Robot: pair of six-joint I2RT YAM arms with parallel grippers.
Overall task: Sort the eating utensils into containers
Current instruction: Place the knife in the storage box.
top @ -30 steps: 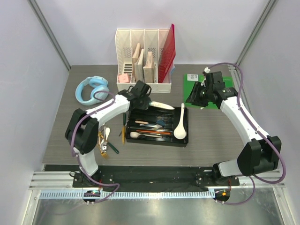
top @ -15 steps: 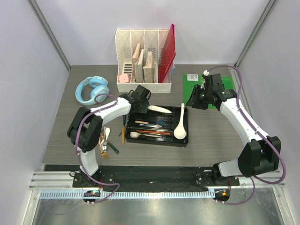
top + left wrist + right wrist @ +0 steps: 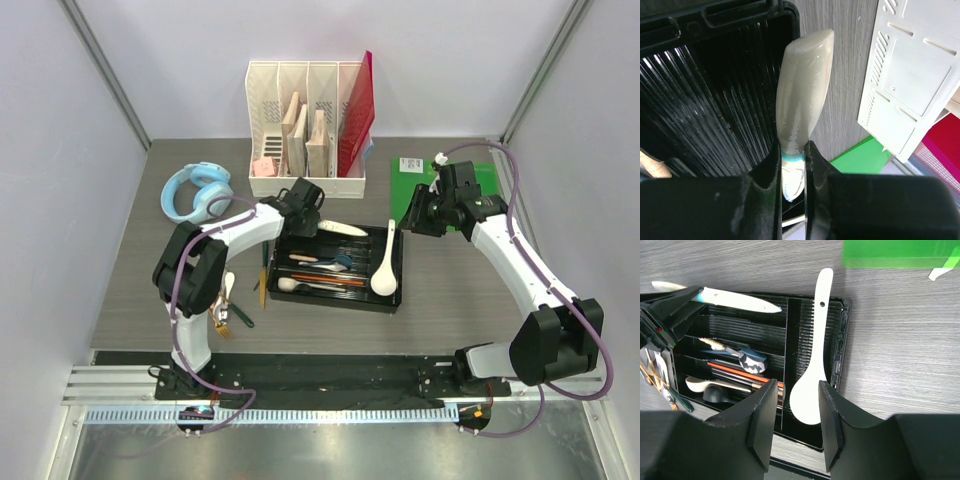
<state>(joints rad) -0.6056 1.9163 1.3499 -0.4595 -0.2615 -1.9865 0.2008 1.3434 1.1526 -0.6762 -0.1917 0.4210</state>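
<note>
from above, the left gripper (image 3: pixel 316 221) is pinching a smooth cream utensil (image 3: pixel 342 229) over the far edge of the ribbed black tray (image 3: pixel 335 305); left wrist, its tapered teal-banded shaft is sitting clamped; right wrist, the right gripper (image 3: pixel 796 390) is hanging parted, empty, above a glossy white spoon (image 3: pixel 815 355).

The tray (image 3: pixel 335 306) is black with a ribbed floor; the spoon (image 3: pixel 384 262) white; the utensil (image 3: pixel 802 100) cream with a teal band; the table (image 3: pixel 460 290) grey wood-grain; the headphones (image 3: pixel 195 192) pale blue.
</note>
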